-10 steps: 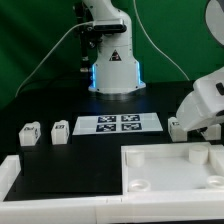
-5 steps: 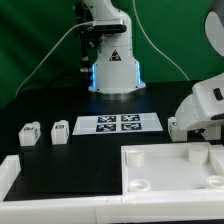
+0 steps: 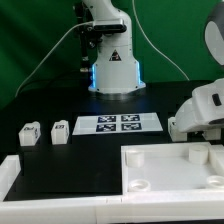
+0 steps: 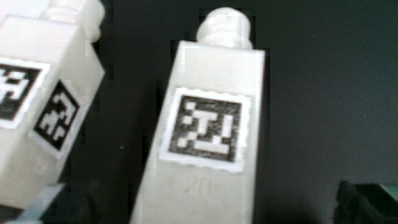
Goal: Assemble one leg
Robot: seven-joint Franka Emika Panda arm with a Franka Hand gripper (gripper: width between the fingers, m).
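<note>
In the wrist view one white leg (image 4: 214, 130) lies lengthwise on the black table, with a square tag on its top face and a rounded peg at its far end. A second leg (image 4: 45, 90) lies close beside it. My gripper (image 4: 214, 208) is open, with its dark fingers (image 4: 366, 200) on either side of the first leg's near end and a gap on each side. In the exterior view the gripper (image 3: 197, 130) hangs low at the right, and a leg (image 3: 175, 127) shows just beside it.
Other white legs (image 3: 29, 133) (image 3: 60, 131) lie at the exterior view's left. The marker board (image 3: 118, 123) lies mid-table. A large white slab with round corner sockets (image 3: 165, 170) fills the front. The robot base (image 3: 112, 70) stands behind.
The arm has moved slightly lower. The legs on the table have not moved.
</note>
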